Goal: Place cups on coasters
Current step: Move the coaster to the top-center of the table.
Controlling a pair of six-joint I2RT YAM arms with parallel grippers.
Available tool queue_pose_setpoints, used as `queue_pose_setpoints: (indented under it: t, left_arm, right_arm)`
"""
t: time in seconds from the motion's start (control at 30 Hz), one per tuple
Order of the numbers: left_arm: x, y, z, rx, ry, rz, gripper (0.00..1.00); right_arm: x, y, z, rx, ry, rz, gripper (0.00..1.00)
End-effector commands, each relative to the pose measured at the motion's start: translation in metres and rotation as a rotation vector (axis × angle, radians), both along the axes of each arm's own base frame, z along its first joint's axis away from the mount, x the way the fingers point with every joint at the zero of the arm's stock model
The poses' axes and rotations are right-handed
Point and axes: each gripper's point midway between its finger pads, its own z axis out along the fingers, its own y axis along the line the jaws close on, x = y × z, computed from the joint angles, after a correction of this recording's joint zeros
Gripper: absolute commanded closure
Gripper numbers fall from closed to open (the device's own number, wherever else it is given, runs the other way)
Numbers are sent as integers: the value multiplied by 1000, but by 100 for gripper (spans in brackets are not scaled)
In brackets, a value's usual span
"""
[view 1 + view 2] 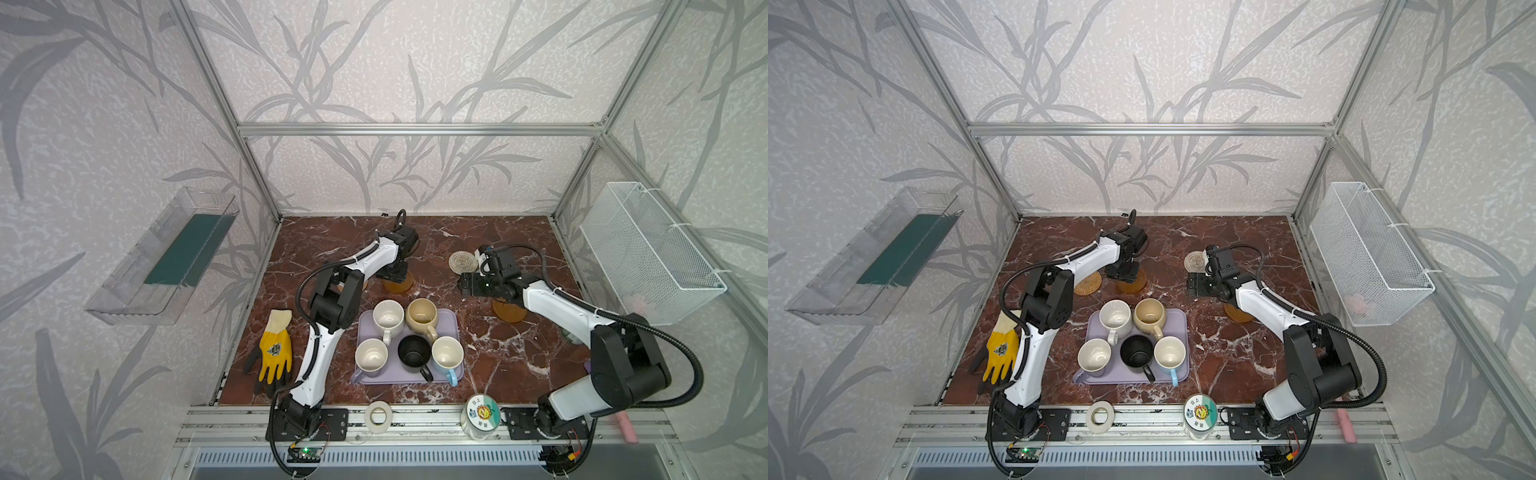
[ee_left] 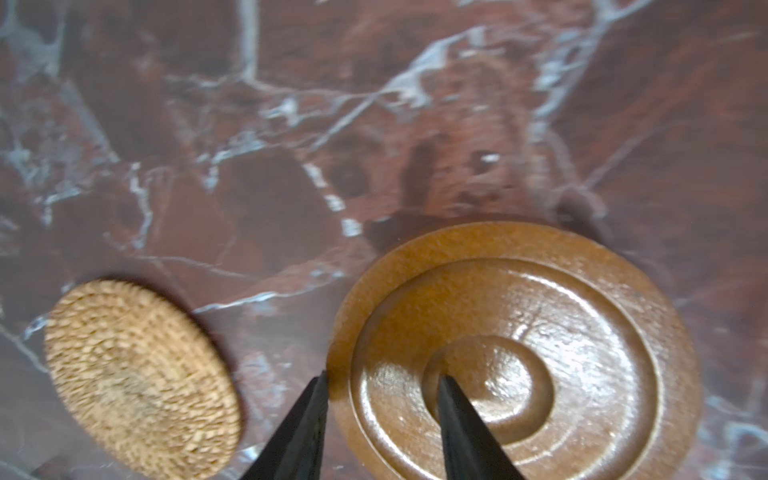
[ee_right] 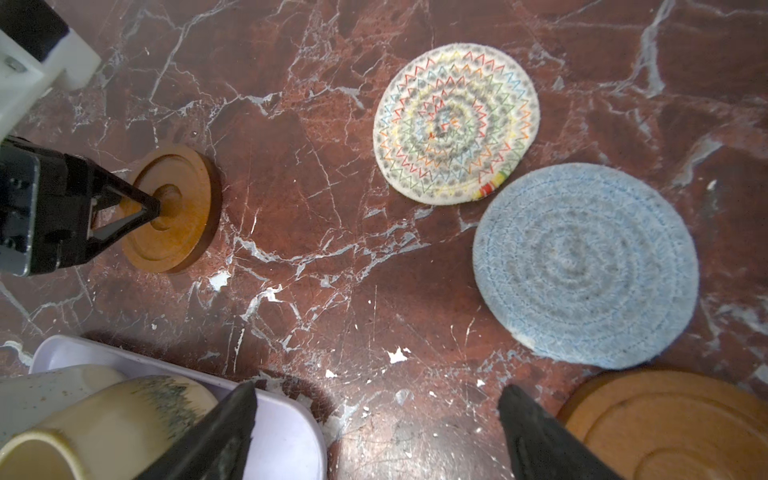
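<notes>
- Five mugs: white (image 1: 388, 318), beige (image 1: 422, 316), lavender (image 1: 371, 357), black (image 1: 413, 353), light blue (image 1: 447, 355).
- Five coasters: rattan (image 2: 141, 380), two wooden (image 3: 187, 232) (image 3: 681, 428), cream spiral (image 3: 456, 123), grey-blue (image 3: 586, 266).
- One tray (image 1: 452, 330), one glove (image 1: 275, 353), one tape roll (image 1: 368, 415), one jar (image 1: 481, 415).

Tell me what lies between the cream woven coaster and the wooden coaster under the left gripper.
Bare marble table only, from cream woven coaster to wooden coaster; right wrist view shows it.

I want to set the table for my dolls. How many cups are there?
5, all on the purple tray: white cup and beige cup behind; lavender cup, black cup, light blue cup in front. None looks hidden.
</notes>
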Motion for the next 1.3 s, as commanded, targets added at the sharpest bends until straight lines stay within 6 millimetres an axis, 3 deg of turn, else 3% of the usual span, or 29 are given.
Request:
queue_pose_setpoints:
  t: [0.0,0.3,0.4,0.57,0.67,0.87,1.13,1.2,1.27]
  left_arm:
    - [-11,24,-7,66,42,40,55]
    - [-12,37,-9,77,38,80,54]
    - [-14,28,-11,27,37,70,52]
    - [-9,34,-3,9,16,102,50]
    - [-3,20,4,-62,13,80,42]
    - [12,17,38,-105,-27,107,34]
    - [11,13,89,-172,-102,103,31]
    - [11,0,110,-265,-139,86,20]
    - [11,-12,129,-359,-178,74,1]
  right_arm:
    - [6,5,9,25,-25,5,9]
    - [8,7,13,24,-28,10,9]
    - [11,8,15,20,-35,12,9]
    - [16,11,20,25,-40,22,9]
    - [20,11,23,16,-52,24,8]
    - [37,0,32,-48,-84,9,4]
    - [64,-24,28,-86,-61,-43,4]
    - [70,-28,25,-97,-48,-46,3]
    - [75,-29,12,-107,-6,-40,1]
